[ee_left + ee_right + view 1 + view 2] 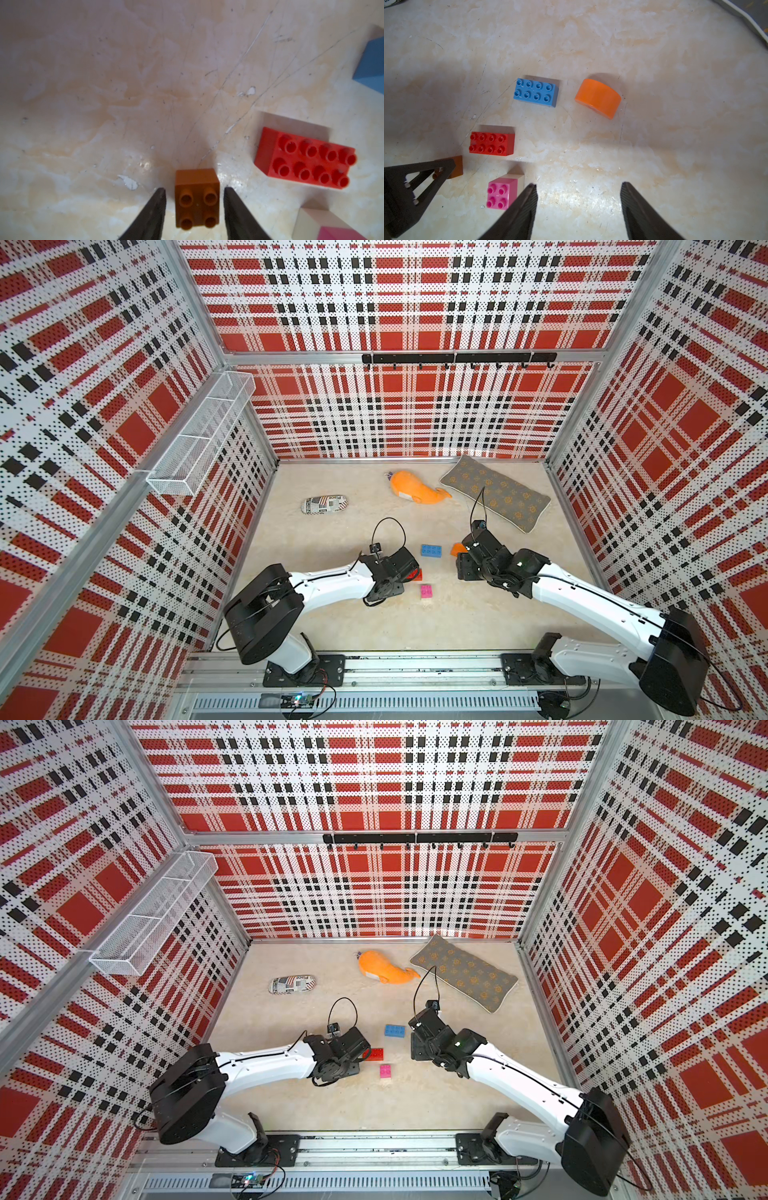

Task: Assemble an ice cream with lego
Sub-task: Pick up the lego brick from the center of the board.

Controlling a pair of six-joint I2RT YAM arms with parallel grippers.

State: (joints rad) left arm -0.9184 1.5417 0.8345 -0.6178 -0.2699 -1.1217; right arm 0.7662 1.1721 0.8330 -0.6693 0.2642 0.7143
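Left gripper (pixel 195 188) straddles small amber-brown studded plastic brick (pixel 197 199), seemingly unclamped; next: squeeze, lift. Right gripper (pixel 579 184) gapes, empty

High stereo pair; wrist close-ups — downward

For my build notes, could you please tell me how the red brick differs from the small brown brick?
The red brick is long with eight studs; the brown brick is square with four. The brown brick sits between the open jaws of the left gripper; the red brick lies free nearby. Both rest studs-up on the table.
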